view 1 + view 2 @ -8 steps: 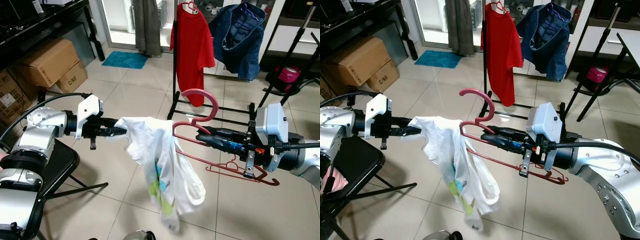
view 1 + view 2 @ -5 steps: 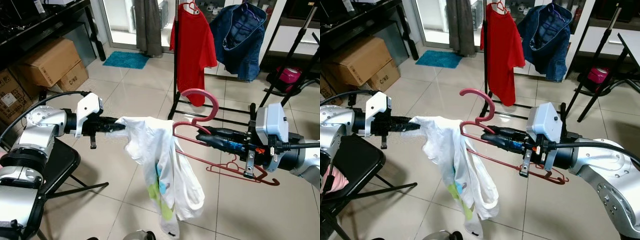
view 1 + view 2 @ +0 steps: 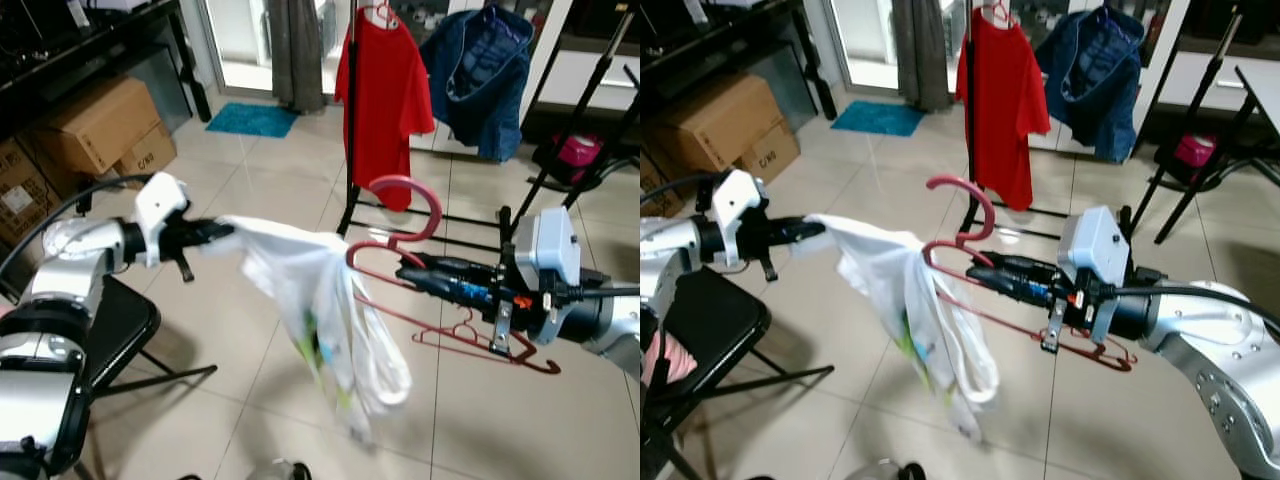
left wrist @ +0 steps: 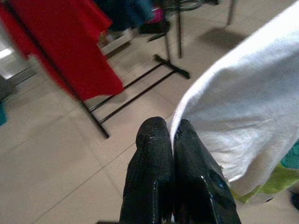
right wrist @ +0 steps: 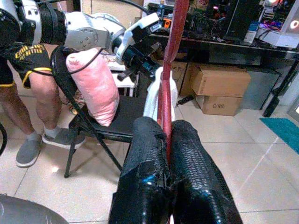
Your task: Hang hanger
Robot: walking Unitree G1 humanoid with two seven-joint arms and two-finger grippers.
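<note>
Red hanger (image 3: 400, 245) held out in mid-air over the tiled floor (image 3: 250, 190), hook up, lower bar slanting down toward robot's right. Right gripper (image 3: 405, 272) clamped tight on hanger just below the hook; in right wrist view fingers (image 5: 187, 168) pressed together with red bar between them. White shirt (image 3: 330, 310) with green/blue print draped over hanger's left end, hanging down in a bunch, blurred. Left gripper (image 3: 215, 230) pinches one edge of the shirt, pulling it out sideways to the robot's left; left wrist view shows fingers (image 4: 159, 158) closed on the white cloth edge.

Behind hanger: black clothes rack (image 3: 350, 130) with red T-shirt (image 3: 380, 95) and blue denim jacket (image 3: 480, 75) hanging on it; rack's base bars on floor right behind the hook. Second red hanger (image 3: 462, 330) lies on floor under right arm. Pink object (image 3: 577, 150) on a black stand far right. Robot's left side: black folding chair (image 3: 125, 330), cardboard boxes (image 3: 95, 125), teal mat (image 3: 250, 118) by doorway. Right wrist view: pink cushion (image 5: 93, 84) on chair, person's legs (image 5: 35, 112) in grey shoes standing beside it.
</note>
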